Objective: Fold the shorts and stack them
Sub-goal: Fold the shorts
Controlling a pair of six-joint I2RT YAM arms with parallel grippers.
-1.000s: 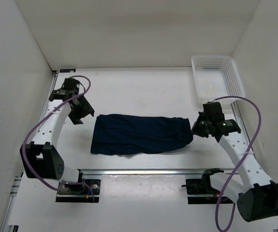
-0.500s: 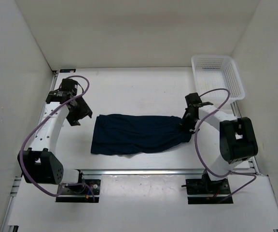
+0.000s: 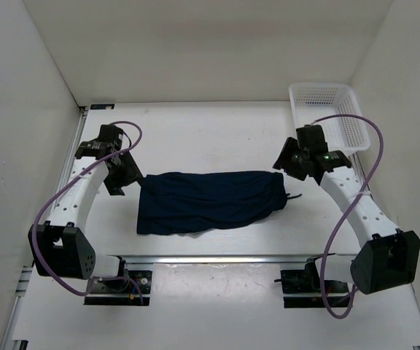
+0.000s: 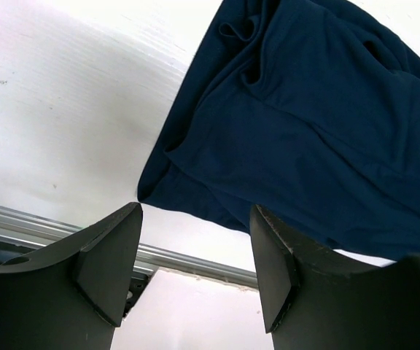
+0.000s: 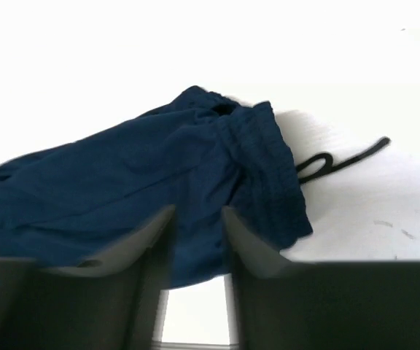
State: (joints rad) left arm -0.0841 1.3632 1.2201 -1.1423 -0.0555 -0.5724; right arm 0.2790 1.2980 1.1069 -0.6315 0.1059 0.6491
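The shorts [image 3: 210, 200] lay as a long band across the middle of the table [image 3: 210, 138], between the 2 arms and well apart from the white basket [image 3: 327, 117] in the far right corner. They looked light, limp and rumpled, so they would likely sag and drag from any 1 pinch. The left gripper [image 4: 195, 233] hung wide apart and empty over the left end, where the layers met at a corner that seemed a fair hold. The right gripper [image 5: 197, 219] hovered near the gathered waistband [image 5: 265, 171], its fingers about half open and still parting and holding nothing. That thicker elastic edge probably offered the firmest grip, though the loose drawstring [image 5: 341, 162] trailing on the table might snag.
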